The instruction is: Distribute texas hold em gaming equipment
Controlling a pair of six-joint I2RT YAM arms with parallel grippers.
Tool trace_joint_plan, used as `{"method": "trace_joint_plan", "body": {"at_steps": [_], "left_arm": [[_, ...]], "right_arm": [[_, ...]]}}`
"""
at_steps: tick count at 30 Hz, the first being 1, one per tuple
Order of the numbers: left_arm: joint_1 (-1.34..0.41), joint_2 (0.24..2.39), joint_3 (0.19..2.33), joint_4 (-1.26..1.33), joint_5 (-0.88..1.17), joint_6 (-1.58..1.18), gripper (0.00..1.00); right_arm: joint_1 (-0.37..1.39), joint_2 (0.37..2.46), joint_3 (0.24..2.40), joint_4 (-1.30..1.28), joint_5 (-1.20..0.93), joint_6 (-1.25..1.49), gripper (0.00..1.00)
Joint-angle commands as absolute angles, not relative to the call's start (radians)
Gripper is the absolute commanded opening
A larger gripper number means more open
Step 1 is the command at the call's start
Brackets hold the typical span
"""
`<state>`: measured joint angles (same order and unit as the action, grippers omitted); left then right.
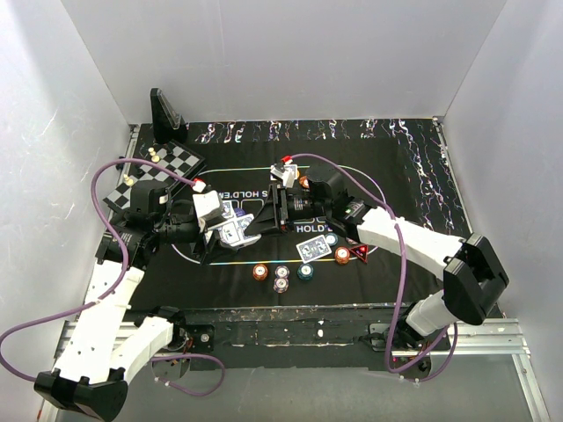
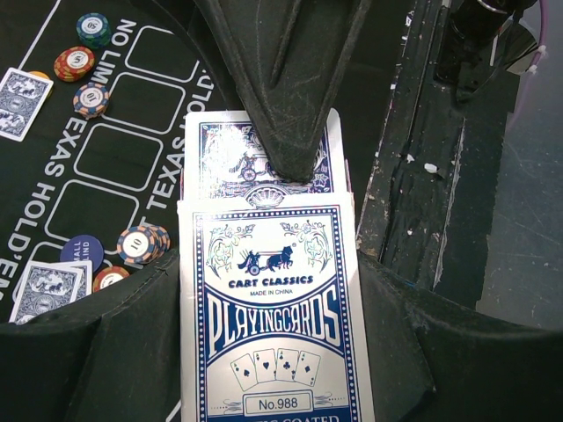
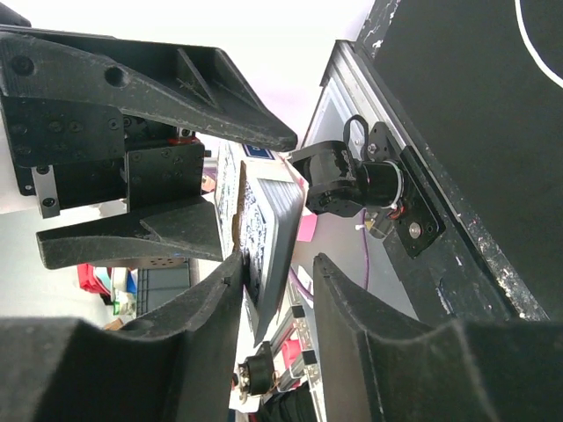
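Blue-and-white playing-card box (image 2: 273,352): clamps it in left gripper (image 2: 266,259), straddles protruding card (image 2: 220,158) at 12 o'clock with right gripper (image 3: 277,264), jaws apart.

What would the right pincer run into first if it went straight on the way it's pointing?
The card box, held in the left pincer. In the wrist view the box's end sits right at the gap between the right pincer's open fingers, so contact would likely come almost at once, though the exact depth is hard to judge.
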<state>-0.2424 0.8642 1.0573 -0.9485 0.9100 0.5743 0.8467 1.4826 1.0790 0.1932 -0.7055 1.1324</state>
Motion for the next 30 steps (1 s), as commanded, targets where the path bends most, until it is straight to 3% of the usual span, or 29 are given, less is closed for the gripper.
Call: {"method": "trace_joint_plan", "body": {"at_steps": [1,5,10,17,21,25,30], "left_arm": [[-0.241,0.854,1.086,-0.897,0.973,0.546,0.12],[-0.242,0.853,1.086,-0.897,0.969,0.543,0.12],[-0.241,0.850,1.083,-0.897,0.968,0.545,0.12],[-0.241,0.848,1.094,-0.900,0.971,0.546,0.12],[-0.242,0.847,1.092,-0.900,0.976,0.546,0.12],[-0.241,0.847,1.092,-0.897,0.983,0.542,0.12],[-0.241,0.848,1.092,-0.894,0.988,0.537,0.12]], "right_arm": [[0.834,1.454,1.083,0.206,-0.676,1.126,0.39],[0.833,1.457,1.081,0.212,-0.676,1.137,0.28],[0.828,1.440,1.066,0.203,-0.663,1.137,0.20],[0.810,1.416,1.035,0.180,-0.652,1.128,0.17],[0.798,1.402,1.040,0.146,-0.644,1.101,0.21],[0.798,1.410,1.052,0.120,-0.646,1.085,0.42],[0.798,1.417,1.065,0.123,-0.653,1.092,0.50]]}}
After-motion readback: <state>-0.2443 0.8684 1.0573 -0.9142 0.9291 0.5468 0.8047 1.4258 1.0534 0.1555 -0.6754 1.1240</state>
